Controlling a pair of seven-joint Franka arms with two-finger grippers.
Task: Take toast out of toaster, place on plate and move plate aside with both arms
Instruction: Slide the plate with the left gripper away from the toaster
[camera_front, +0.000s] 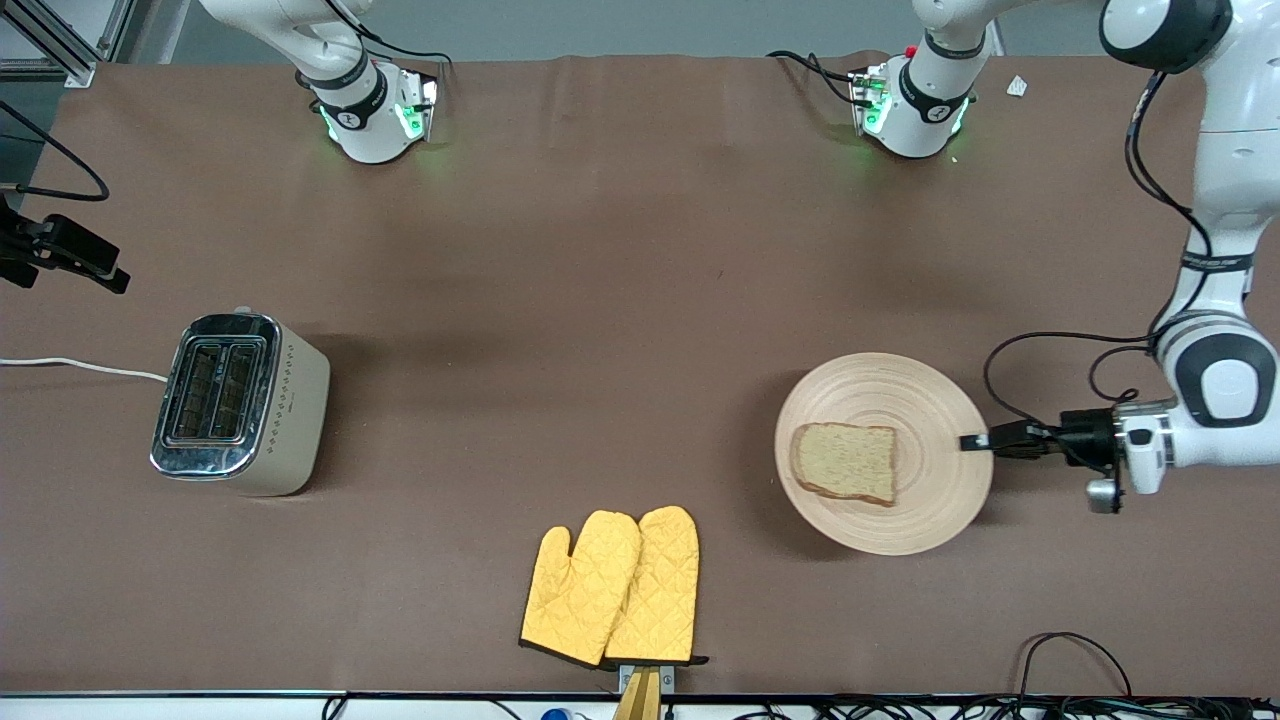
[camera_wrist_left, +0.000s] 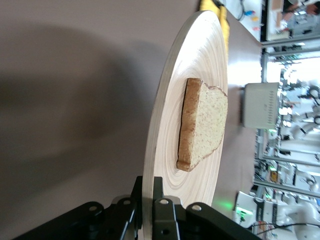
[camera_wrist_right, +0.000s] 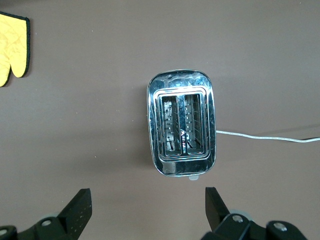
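The round pale wooden plate (camera_front: 935, 500) is held up off the cloth, toward the left arm's end of the table. The tan toast (camera_front: 845, 460) lies flat on it, off centre. My left gripper (camera_front: 975, 441) reaches in slanting down from the table's end and is shut on the plate's rim. In the left wrist view its fingers (camera_wrist_left: 159, 186) pinch the rim, with the plate (camera_wrist_left: 200, 60) and toast (camera_wrist_left: 205, 125) past them. My right gripper (camera_front: 95, 265) hangs high near the toaster (camera_front: 240, 405), open and empty; its view shows the gripper (camera_wrist_right: 147, 197) with jaws wide apart and the toaster below.
The silver two-slot toaster (camera_wrist_right: 182, 130) stands toward the right arm's end, slots empty, its white cord (camera_front: 80, 365) running off the table. Two yellow quilted oven mitts (camera_front: 615, 590) lie near the front edge, nearer the camera than the plate. Brown cloth covers the table.
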